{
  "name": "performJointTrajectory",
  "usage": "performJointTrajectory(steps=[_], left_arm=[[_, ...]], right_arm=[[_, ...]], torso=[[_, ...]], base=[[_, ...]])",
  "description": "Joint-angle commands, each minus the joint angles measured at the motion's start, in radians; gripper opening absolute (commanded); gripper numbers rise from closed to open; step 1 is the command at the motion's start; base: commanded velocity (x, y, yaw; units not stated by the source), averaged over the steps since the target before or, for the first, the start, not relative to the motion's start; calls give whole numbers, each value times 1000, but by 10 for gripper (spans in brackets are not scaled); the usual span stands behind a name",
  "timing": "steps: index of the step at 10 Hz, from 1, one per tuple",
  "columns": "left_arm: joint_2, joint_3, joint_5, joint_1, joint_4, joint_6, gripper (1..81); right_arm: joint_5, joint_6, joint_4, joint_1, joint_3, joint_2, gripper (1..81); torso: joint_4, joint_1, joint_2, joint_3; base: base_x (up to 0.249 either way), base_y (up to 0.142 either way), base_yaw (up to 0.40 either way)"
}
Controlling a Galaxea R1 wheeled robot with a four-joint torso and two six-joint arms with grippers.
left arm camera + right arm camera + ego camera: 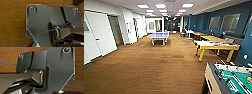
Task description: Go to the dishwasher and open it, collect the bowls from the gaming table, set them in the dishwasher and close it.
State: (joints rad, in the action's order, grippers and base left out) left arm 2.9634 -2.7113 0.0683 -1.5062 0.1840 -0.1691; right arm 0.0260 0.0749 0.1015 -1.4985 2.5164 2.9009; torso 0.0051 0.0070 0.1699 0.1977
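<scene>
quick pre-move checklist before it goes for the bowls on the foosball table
1. Gaming table in sight, close on the robot's right: ok.
2. Bowls on its green field: cannot tell; a small yellow thing sits at the edge.
3. Brown carpet ahead free of obstacles: ok.
4. Yellow table and blue ping-pong table stand off from the robot: ok.
5. Grippers open or shut: cannot tell.
6. Dishwasher opened: cannot tell.

Table-football table (230,80) at lower right of head view: tan wooden side, dark rim, green field, rods across. Small yellow object (249,80) on field near far edge; identity unclear.
</scene>
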Motion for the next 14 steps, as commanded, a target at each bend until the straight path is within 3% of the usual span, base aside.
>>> performJointTrajectory(steps=[1, 14], left_arm=[[-10, -2, -50, 50, -6, -1, 811], [-4, -2, -50, 47, -3, 0, 811]], right_arm=[[51, -1, 4, 54, -5, -7, 811], [51, -1, 4, 52, -4, -7, 811]], torso=[[0, 0, 0, 0], [0, -3, 1, 0]], base=[[194, 0, 0], [212, 0, 0]])
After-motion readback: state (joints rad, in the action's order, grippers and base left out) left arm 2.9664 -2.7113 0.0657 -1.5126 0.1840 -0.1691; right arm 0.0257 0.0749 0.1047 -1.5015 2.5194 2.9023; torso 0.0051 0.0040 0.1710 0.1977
